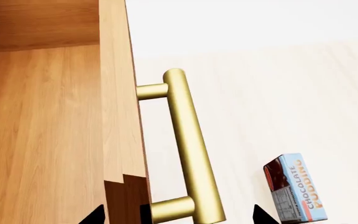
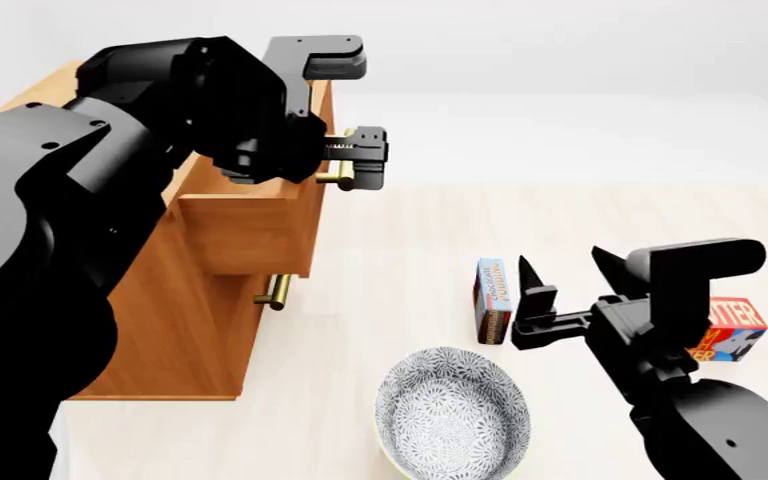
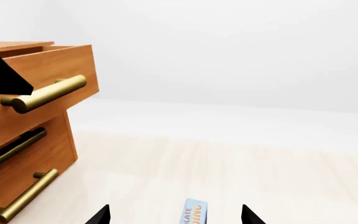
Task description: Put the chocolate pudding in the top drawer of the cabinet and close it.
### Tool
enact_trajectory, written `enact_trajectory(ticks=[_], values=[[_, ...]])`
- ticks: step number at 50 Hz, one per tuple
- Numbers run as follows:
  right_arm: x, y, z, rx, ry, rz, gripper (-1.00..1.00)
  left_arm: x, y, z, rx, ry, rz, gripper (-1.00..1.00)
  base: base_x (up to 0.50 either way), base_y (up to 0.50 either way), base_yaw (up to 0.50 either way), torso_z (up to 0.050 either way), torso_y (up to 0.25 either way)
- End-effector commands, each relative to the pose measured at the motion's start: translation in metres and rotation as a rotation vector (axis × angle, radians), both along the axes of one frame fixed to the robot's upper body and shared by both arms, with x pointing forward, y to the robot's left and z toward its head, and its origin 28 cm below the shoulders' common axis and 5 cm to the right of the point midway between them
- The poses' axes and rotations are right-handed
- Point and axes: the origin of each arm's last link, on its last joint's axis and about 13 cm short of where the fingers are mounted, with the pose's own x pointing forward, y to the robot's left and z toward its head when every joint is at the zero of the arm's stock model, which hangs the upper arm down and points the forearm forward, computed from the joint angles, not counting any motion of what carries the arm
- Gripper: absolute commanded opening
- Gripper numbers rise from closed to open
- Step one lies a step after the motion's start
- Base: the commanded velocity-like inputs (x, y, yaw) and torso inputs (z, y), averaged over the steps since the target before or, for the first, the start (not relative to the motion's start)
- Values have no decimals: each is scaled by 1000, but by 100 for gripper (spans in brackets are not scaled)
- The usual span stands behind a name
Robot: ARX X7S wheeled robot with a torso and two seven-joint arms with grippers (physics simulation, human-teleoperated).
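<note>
**Ana:** Though the top drawer (image 2: pixel 253 232) stands pulled out of the cabinet (image 2: pixel 171 330), I'd call the opening step still under way. Where's the chocolate pudding (image 2: pixel 492 300)?

**Ben:** On the floor, standing on edge, well apart from the cabinet and just beyond the patterned bowl (image 2: pixel 452 420). It isn't in the drawer, so placing and closing are both left.

**Ana:** And the hands?

**Ben:** The right gripper (image 2: pixel 564 278) hovers just beside the box with its jaws spread wide and holding nothing; in its wrist view the box sits between the fingertips but lower. The left gripper (image 2: pixel 351 105) is up by the brass handle (image 1: pixel 191 149), jaws wide either side of the bar, not closed on it.

**Ana:** What's the red box (image 2: pixel 727 330) at the far right?

**Ben:** Butter, I think; not ours.
</note>
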Motion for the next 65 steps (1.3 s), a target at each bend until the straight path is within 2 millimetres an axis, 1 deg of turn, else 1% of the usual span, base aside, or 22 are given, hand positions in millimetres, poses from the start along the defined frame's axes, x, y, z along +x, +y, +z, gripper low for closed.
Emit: enact_trajectory(ticks=[1,17,41,59,65], values=[[-2,-2,0,4,-6,-10,100,-4,-14,-15,-49,62,-64,100,0,0,0,0,0],[-7,-7,-1,22,-11,-27,100,-8,-27,-12,-79,54,-133,100,0,0,0,0,0],[-8,-7,-4,22,-9,-28,100,-15,-43,-9,-130,52,-235,100,0,0,0,0,0],[-8,-11,-7,30,-3,-31,100,-18,-49,-7,-222,66,-288,100,-3,0,0,0,0],[-8,-12,-9,34,-1,-32,100,-18,-51,-2,-287,65,-302,100,-2,0,0,0,0]])
